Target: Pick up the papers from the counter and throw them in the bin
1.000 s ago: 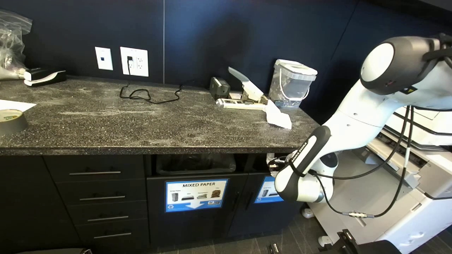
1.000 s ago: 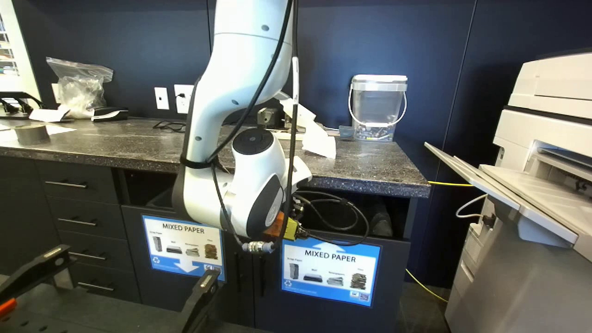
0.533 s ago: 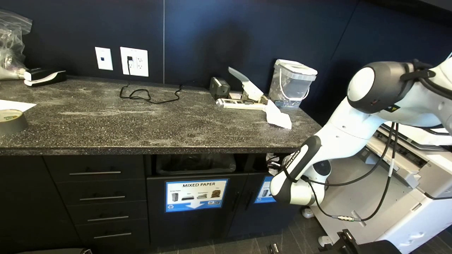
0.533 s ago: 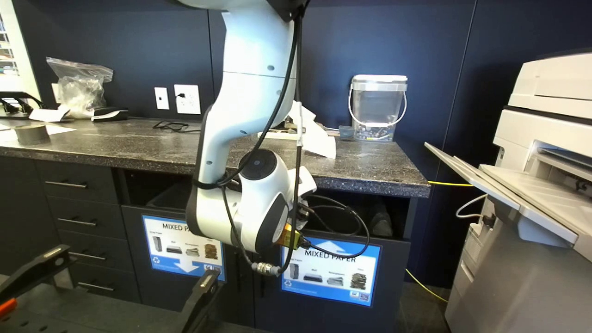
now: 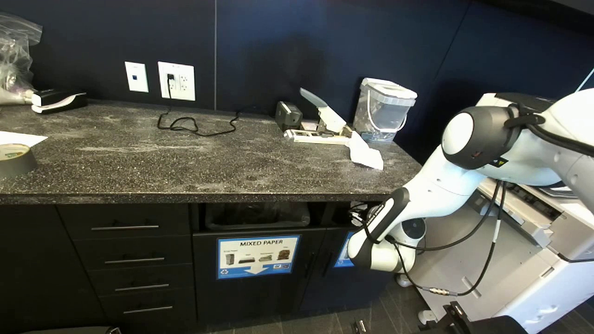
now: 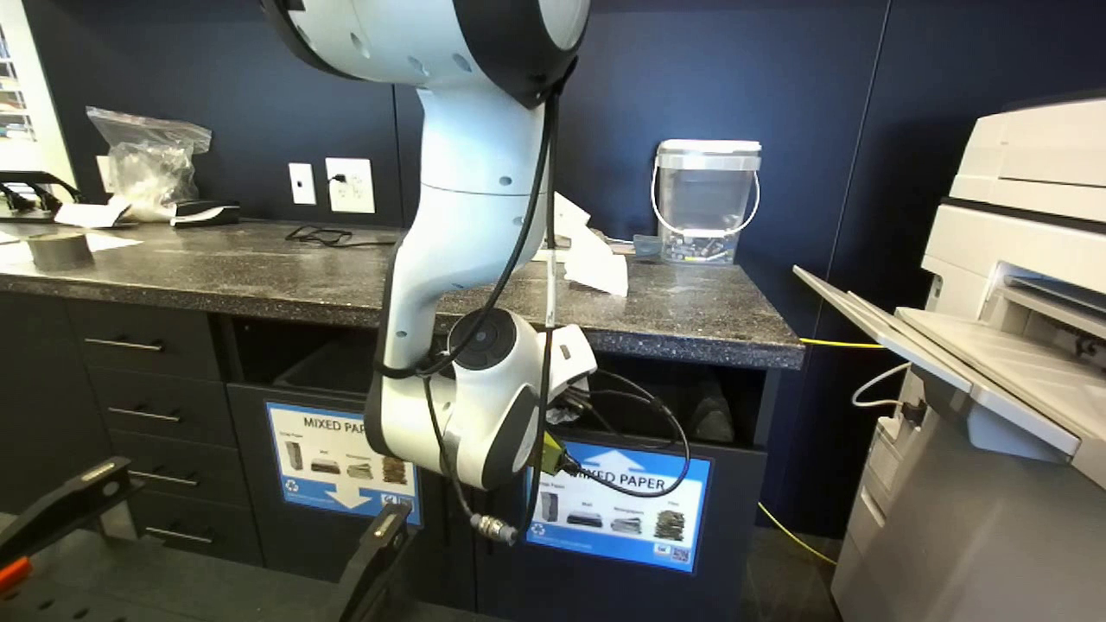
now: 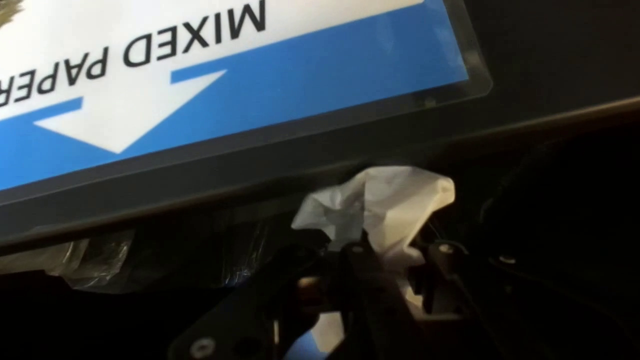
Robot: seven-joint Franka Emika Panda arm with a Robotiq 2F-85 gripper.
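In the wrist view my gripper (image 7: 395, 252) is shut on a crumpled white paper (image 7: 400, 200), which sticks out past the dark fingers. They are just behind the bin's front edge (image 7: 165, 212), at the opening above the blue label (image 7: 320, 75). In an exterior view the bin (image 6: 670, 380) is the opening under the counter (image 6: 691, 302); its label (image 6: 618, 540) is below. The arm's wrist largely hides the gripper in both exterior views. Another crumpled paper (image 5: 366, 153) lies on the counter against the stapler; it also shows in an exterior view (image 6: 596, 263).
A similar opening (image 5: 260, 215) with the same blue label is beside the bin. A stapler (image 5: 320, 137), a translucent tub (image 6: 708, 199) and a black cable (image 5: 199, 132) are on the counter. A tape roll (image 5: 16, 160) is far left. A printer (image 6: 994, 345) stands to the right.
The arm has come down and shifted a little sideways, so the wrist is lower in front of the bin opening. The paper on the counter has not moved.
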